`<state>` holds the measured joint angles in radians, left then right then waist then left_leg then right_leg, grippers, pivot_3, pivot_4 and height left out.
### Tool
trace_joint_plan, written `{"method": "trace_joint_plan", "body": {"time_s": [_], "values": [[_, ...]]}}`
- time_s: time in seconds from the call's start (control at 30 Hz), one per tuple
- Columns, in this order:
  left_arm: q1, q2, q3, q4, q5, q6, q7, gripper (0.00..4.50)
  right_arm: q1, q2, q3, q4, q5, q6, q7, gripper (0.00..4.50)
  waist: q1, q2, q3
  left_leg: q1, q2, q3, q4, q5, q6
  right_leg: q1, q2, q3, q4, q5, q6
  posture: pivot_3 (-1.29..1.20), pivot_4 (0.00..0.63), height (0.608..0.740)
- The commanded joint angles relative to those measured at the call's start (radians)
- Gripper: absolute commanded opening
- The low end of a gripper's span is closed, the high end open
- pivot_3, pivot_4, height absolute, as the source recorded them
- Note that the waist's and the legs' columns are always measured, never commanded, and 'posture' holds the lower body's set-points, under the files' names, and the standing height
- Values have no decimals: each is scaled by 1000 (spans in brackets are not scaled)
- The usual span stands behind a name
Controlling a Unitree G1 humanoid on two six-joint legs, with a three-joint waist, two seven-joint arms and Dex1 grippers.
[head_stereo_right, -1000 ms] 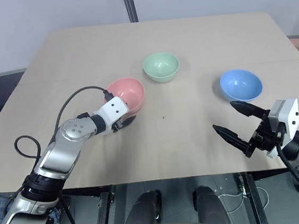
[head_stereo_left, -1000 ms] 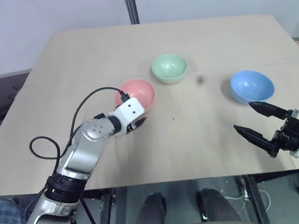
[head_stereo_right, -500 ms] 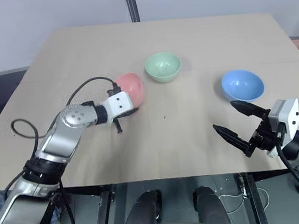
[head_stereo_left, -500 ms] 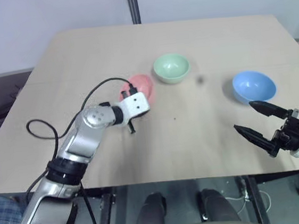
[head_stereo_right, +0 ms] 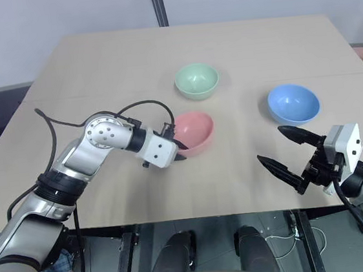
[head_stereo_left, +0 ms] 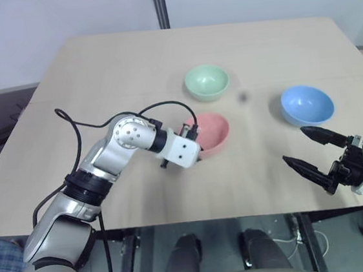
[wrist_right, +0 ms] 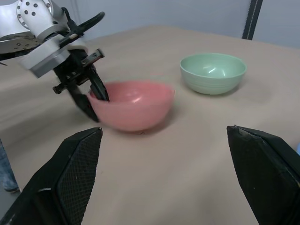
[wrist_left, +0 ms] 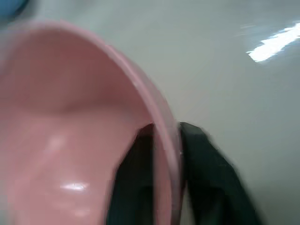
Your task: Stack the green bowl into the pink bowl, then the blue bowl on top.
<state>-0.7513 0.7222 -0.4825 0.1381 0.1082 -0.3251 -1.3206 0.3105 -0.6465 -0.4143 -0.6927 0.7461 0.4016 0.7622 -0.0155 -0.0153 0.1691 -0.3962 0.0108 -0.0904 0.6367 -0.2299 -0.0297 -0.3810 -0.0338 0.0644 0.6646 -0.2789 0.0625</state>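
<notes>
Left wrist view: my left pincer (wrist_left: 166,164) is clenched on the pink bowl's (head_stereo_left: 211,131) rim, one finger inside, one outside. The green bowl (head_stereo_left: 207,82) sits on the desk (head_stereo_left: 96,67) just beyond the pink bowl; the blue bowl (head_stereo_left: 306,104) lies well off to the pink bowl's right, nearer my right pincer (head_stereo_left: 314,154), jaws spread, empty.
</notes>
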Motion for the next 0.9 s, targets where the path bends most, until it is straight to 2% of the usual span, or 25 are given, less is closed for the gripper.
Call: {"method": "trace_joint_plan", "body": {"time_s": [0.03, 0.1, 0.17, 0.33, 0.57, 0.67, 0.77, 0.9], "values": [[-42, -23, 5, 40, 4, -131, -2, 2835, 16, 7, -27, -44, -4, -32, -9, 4500, 1, 0, 0, 0, 0, 0, 0, 0, 0, 0, 0, 0, 0, 0, 0, 0, 150, 740], [-57, -51, 12, 71, 1, -183, 14, 3905, 25, 9, -26, -47, -6, -37, -13, 4500, 1, 0, 0, 0, 0, 0, 1, 0, 0, 0, 0, 0, 0, 0, 0, 0, 150, 740], [-78, -79, 25, 112, 8, -230, 46, 4450, 30, 10, -25, -49, -8, -41, -16, 4500, 1, 0, 0, 0, 0, 0, 1, 0, 0, 0, 0, 0, 0, 0, 0, 0, 150, 740], [-90, -102, 71, 152, -97, -180, 14, 4450, 30, 7, -26, -47, -8, -43, -17, 4500, -6, 0, 0, 0, 0, 0, 1, 0, 0, 0, 0, 0, 1, 0, 0, 0, 150, 740], [-39, -56, 262, 106, -437, 284, -80, 4450, 9, -8, -20, -27, -9, -38, -9, 4500, -15, 0, 0, 0, 0, 0, 2, 0, 0, 0, 0, 0, 2, 0, 0, 0, 150, 740], [27, 7, 363, 41, -583, 497, -109, 4450, -25, -20, -7, -5, -10, -22, -12, 4500, -24, 0, 0, 0, 0, -1, 2, 0, 0, 0, 0, 0, 2, 0, 0, 0, 150, 740], [107, 55, 479, -13, -692, 678, -55, 4450, -98, -45, 17, 45, -22, 24, -45, 4500, -28, 0, 1, 1, 1, 0, 2, 0, 0, 0, 0, 0, 3, 0, 0, 0, 150, 740], [209, 87, 611, -78, -770, 787, 20, 4450, -243, -55, 61, 141, -104, 80, -157, 4500, -28, 0, 2, 3, 1, 0, 3, 0, 0, 0, 0, 1, 6, 0, 0, 0, 150, 740]]}}
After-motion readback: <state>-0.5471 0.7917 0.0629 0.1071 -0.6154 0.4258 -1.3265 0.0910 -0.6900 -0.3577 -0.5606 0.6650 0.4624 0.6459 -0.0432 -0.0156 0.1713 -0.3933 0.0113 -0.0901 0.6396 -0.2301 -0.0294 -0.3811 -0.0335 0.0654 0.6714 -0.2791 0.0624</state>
